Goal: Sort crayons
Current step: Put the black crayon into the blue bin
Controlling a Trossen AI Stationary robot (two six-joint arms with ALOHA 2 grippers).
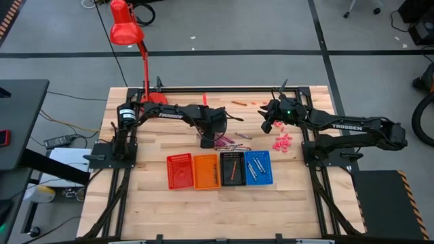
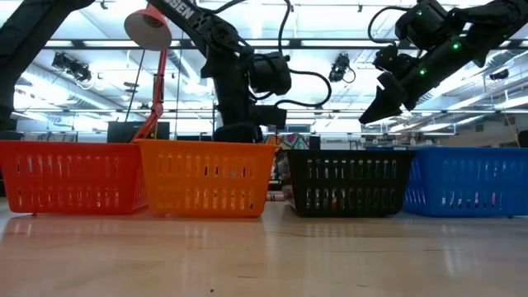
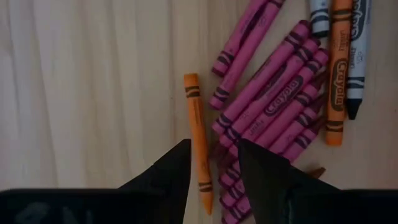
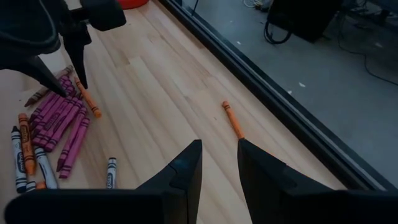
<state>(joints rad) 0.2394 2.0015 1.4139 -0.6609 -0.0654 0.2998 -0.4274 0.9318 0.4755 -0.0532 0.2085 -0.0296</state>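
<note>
A pile of crayons (image 1: 227, 142) lies on the table behind the baskets: several magenta ones (image 3: 273, 106), grey ones (image 3: 357, 56) and an orange one (image 3: 339, 68). A single orange crayon (image 3: 198, 143) lies beside the pile. My left gripper (image 3: 211, 146) is open and points down, one finger on each side of that crayon; it also shows in the high view (image 1: 207, 139). My right gripper (image 4: 219, 155) is open and empty, raised above the table's far right part (image 1: 266, 125). Another orange crayon (image 4: 233, 121) lies near the far edge. My left gripper comes from above with one finger (image 3: 171, 168) on each side of the single orange crayon's near half (image 3: 200, 155), across its length. The crayon lies flat on the table. I cannot tell whether the fingers touch it.
Four small baskets stand in a row toward the near side: red (image 1: 178, 171), orange (image 1: 205, 171), black (image 1: 232, 168) holding an orange crayon, and blue (image 1: 258, 167) holding grey ones. Pink bits (image 1: 283, 142) lie to the right. A red desk lamp (image 1: 127, 30) stands at the far left.
</note>
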